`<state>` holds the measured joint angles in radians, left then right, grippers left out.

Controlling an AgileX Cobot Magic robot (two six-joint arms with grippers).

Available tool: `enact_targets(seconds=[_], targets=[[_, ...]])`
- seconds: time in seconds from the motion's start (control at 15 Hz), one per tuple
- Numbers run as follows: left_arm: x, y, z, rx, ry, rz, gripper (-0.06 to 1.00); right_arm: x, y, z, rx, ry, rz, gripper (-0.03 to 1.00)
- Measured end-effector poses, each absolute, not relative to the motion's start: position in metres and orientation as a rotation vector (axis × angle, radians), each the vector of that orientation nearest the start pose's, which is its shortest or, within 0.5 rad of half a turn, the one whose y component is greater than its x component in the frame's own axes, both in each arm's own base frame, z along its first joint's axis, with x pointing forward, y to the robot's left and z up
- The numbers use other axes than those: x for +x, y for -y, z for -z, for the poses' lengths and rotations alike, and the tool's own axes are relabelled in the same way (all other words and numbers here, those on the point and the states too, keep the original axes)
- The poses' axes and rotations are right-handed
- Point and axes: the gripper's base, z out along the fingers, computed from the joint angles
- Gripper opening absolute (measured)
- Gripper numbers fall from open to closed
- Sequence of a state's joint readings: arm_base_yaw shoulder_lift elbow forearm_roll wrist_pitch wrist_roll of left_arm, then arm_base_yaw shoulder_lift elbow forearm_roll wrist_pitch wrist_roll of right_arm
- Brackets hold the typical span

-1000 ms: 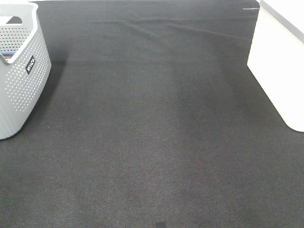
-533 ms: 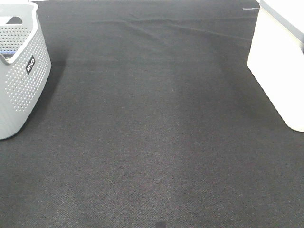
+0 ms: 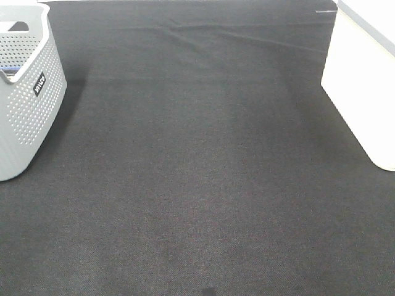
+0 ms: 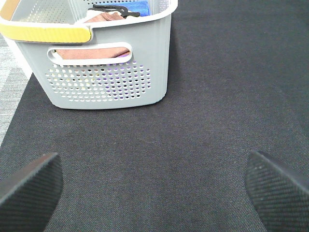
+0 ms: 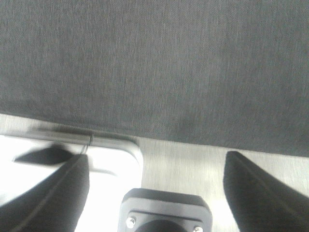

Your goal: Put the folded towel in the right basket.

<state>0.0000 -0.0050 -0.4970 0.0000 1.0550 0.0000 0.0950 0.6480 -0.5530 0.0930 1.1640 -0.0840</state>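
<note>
No folded towel lies on the black mat. The grey perforated left basket stands at the mat's left edge. The left wrist view shows it holding a folded pinkish-brown towel and a blue towel. The white right basket stands at the right edge. Neither gripper shows in the exterior view. My left gripper is open and empty over the mat, short of the grey basket. My right gripper is open and empty over the mat's edge.
A black object lies on the towels in the grey basket, which has a yellow handle strip. In the right wrist view a white rimmed surface and pale floor lie beyond the mat's edge.
</note>
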Motion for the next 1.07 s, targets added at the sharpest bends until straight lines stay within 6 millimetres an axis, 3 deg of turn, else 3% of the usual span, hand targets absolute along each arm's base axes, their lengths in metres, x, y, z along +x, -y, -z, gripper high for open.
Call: enact_targets(seconds=[0.07, 0.27, 0.53, 1.07], targets=[[-0.005, 0.0, -0.277, 0.0, -2.037, 0.0, 0.97, 0.083, -0.016, -0.261, -0.218, -2.732, -0.13, 0.73], [-0.005, 0.0, -0.277, 0.0, -2.037, 0.0, 0.97, 0.051, -0.011, -0.275, -0.208, -2.453, -0.109, 0.73], [-0.005, 0.0, -0.277, 0.0, -2.037, 0.0, 0.97, 0.021, -0.008, -0.279, -0.195, -2.213, -0.094, 0.73], [-0.005, 0.0, -0.277, 0.0, -2.037, 0.0, 0.97, 0.018, -0.007, -0.278, -0.194, -2.193, -0.094, 0.73]])
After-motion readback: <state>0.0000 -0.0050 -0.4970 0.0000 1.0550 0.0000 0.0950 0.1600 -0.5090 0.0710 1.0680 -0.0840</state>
